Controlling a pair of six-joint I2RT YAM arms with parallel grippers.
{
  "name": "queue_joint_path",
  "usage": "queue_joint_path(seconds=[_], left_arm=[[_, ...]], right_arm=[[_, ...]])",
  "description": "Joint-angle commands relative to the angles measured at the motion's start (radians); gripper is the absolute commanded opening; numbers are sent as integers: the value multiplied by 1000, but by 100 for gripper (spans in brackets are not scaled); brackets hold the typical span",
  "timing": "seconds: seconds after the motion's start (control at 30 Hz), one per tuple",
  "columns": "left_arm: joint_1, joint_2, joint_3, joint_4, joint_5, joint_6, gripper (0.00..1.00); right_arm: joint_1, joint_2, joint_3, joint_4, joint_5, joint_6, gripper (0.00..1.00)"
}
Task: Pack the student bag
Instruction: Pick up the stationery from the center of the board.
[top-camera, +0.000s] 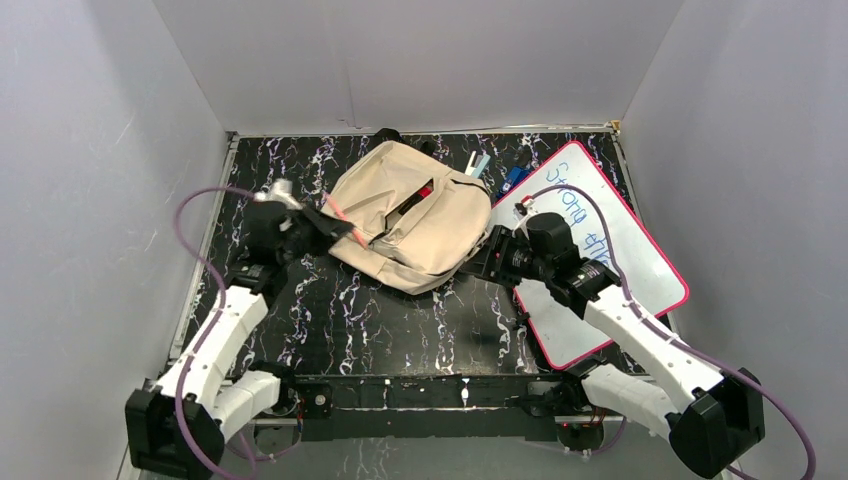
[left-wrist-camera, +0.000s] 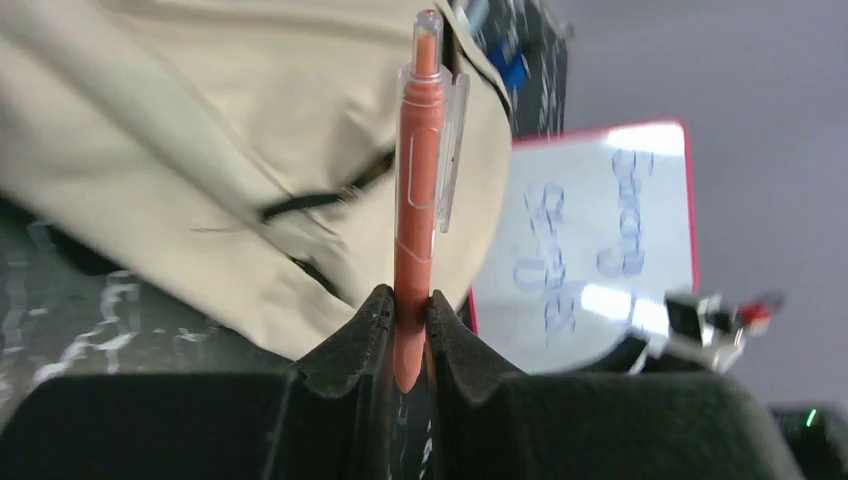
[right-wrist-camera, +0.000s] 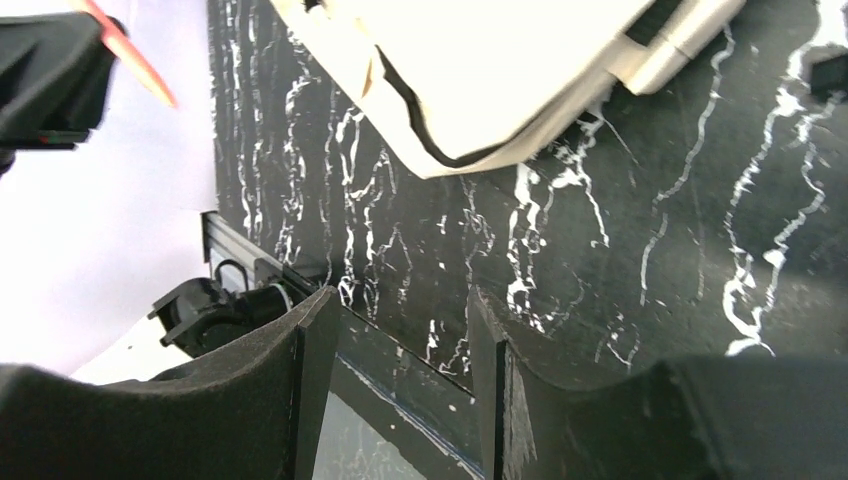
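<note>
beside student bag (top-camera: 410, 215), l gripper (left-wrist-camera: 410, 335) pinches orange pen (left-wrist-camera: 420, 180); r gripper (right-wrist-camera: 400, 310) parted, empty; whiteboard (left-wrist-camera: 600, 230) scrawl partly legible.

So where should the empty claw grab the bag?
Probably the loose fabric lip along the open zipper, approached from the right side where the right claw sits open. The student bag lies flat, so that raised edge is thin enough to pinch.

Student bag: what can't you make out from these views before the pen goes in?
- Top view: the student bag's inside; its flap leaves only a dark slit.
- Left wrist view: the pen's lower end, sunk between the pads of the left gripper.
- Top view: the small blue things behind the bag, too small to name.
- Right wrist view: the bag, cut off by the top edge.
</note>
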Motion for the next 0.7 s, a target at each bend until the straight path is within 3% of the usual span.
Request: queue_joint_path(seconds=[0.0,0.07,0.17,0.4,0.67], left_arm=[[-314,66,95,82,-29,239,0],[-429,122,119,83,-86,267,0],[-510,159,134,102,-122,288,0],[-575,223,150,242,48,347,0],[-613,252,125,315,104,338,0]], right_arm=[[1,40,72,185,-120,6,58],[1,69,98,223,-155,8,58],[3,83,123,266,-156,8,59],[3,47,69,452,-138,-12,66],[3,79,52,510,-177,-26,53]])
